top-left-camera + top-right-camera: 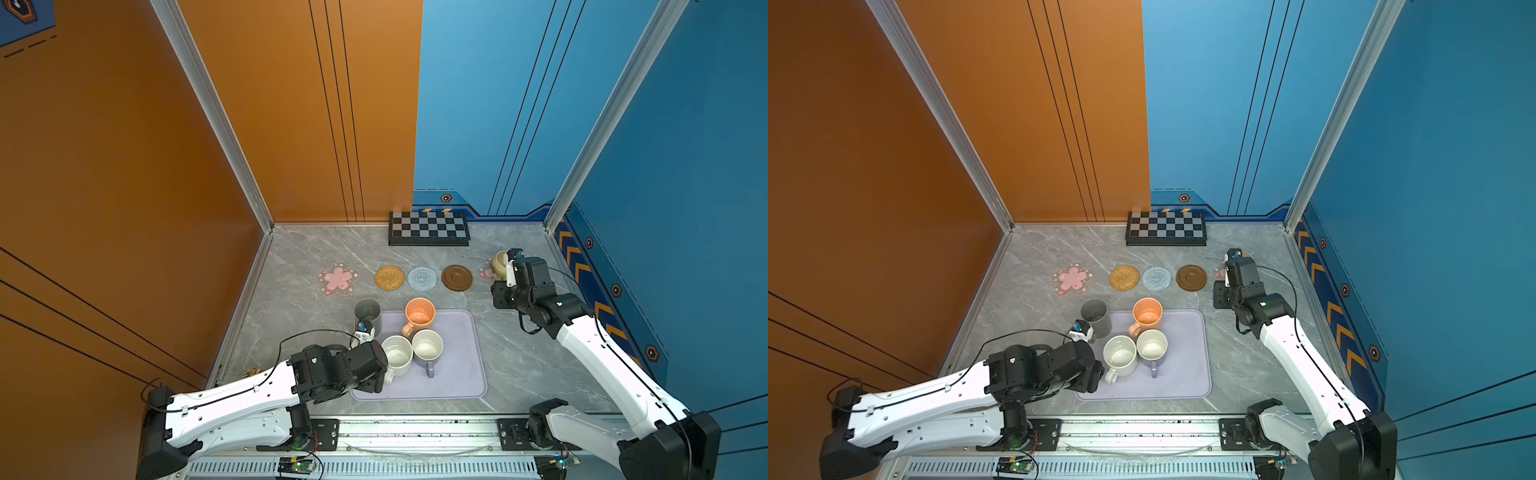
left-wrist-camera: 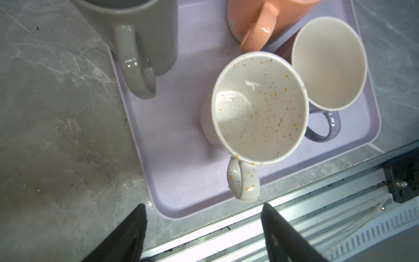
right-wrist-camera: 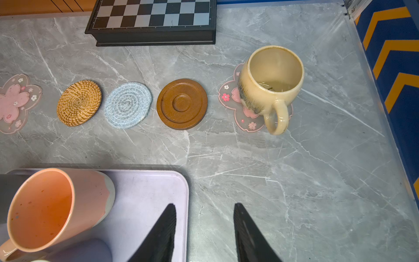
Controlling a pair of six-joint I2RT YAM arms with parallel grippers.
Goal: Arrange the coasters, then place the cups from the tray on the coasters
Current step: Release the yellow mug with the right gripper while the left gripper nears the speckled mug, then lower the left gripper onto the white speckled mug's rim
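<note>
left tool [image 2: 203, 205] wide, empty | advise: speckled white ceramic mug [image 2: 260, 108] on pale lavender tray [image 2: 176, 147], close squarely on handle [image 2: 243, 179], lift straight | right tool [image 3: 204, 204] part-open, empty

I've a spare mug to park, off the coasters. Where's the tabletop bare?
Bare marble: right of the tray, toward the right arm; and the strip between checkerboard and coaster row. Crowded: around the tray's left half, four mugs bunched.

Pale lavender tray [image 1: 461, 374], orange mug [image 1: 419, 313], white mug [image 1: 397, 355] speckled orange, grey marble-veined tabletop [image 1: 311, 253], black-and-white checkerboard [image 1: 428, 226], clear coaster [image 1: 337, 278] with pink blossoms.
</note>
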